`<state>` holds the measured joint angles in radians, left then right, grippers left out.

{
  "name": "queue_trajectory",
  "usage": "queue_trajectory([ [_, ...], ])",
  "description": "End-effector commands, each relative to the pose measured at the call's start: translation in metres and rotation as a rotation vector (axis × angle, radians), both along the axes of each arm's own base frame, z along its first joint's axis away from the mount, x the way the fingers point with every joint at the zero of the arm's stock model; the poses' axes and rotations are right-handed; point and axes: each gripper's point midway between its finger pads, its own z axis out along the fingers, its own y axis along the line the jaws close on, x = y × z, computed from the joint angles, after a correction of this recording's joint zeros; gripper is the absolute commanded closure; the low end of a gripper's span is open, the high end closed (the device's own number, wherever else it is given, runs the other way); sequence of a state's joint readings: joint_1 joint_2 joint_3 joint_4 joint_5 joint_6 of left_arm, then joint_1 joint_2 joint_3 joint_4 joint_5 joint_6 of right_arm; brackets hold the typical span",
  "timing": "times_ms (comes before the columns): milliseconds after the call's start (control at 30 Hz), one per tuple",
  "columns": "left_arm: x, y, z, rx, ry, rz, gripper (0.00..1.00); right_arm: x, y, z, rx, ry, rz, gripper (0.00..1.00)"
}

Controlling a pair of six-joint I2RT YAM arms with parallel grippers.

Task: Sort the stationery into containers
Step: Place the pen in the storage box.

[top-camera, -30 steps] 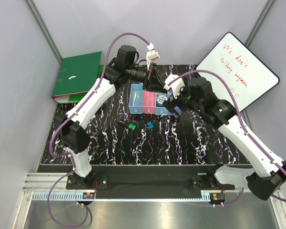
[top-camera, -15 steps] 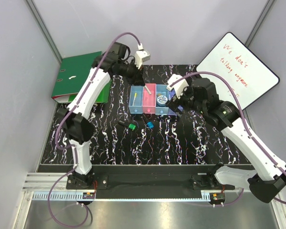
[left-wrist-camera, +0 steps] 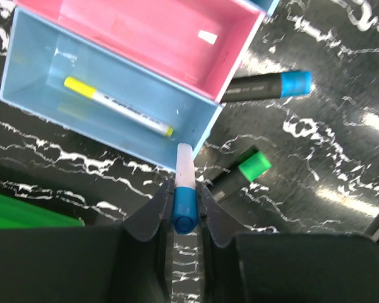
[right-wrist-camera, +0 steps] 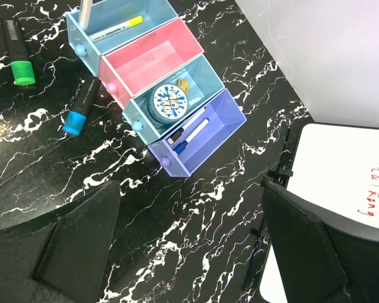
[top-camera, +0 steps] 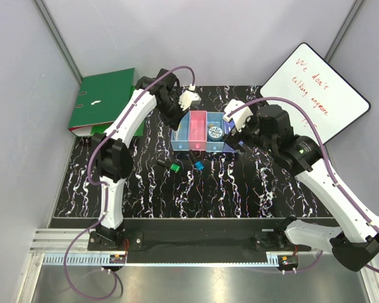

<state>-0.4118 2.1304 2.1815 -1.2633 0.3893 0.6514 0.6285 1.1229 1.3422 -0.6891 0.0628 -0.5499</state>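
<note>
Surface: black tabletop with white marble veining (top-camera: 240, 189)
Far middle: four translucent plastic bins joined in a row (top-camera: 198, 129) — light blue, pink, blue, purple
Just nearer: black green-capped marker (top-camera: 169, 165), black blue-capped marker (top-camera: 196, 165) — lying apart

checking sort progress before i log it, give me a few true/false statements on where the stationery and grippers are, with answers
1. The left gripper is shut on a blue-capped white marker. True.
2. The green-capped marker is already in a bin. False: it lies on the table beside the bins.
3. A yellow-capped marker lies in the light blue bin. True.
4. The tape roll lies loose on the table. False: it sits in the blue bin.
5. The right gripper holds a marker. False: it is open and empty.
</note>
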Motion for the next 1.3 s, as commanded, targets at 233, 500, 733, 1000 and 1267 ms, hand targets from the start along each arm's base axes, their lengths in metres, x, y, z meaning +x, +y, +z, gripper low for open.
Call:
queue_trajectory([
  [233,0.007,0.009,-0.006,0.048,-0.015,-0.015,1.00,-0.002,0.002,0.021,0.033,-0.048,0.012,0.00],
  [500,0.010,-0.001,-0.024,0.017,0.030,-0.018,1.00,-0.003,0.002,0.018,0.032,-0.047,0.014,0.00],
  [733,0.021,-0.011,-0.030,-0.025,0.019,-0.021,0.94,-0.002,0.004,0.011,0.028,-0.029,0.021,0.00],
  [1000,0.033,-0.014,-0.038,-0.018,-0.004,-0.023,0.71,0.000,0.007,0.004,0.026,-0.012,0.022,0.00],
  [1267,0.045,-0.013,-0.042,0.002,-0.048,-0.022,0.62,0.002,0.010,0.000,0.029,0.001,0.025,0.00],
])
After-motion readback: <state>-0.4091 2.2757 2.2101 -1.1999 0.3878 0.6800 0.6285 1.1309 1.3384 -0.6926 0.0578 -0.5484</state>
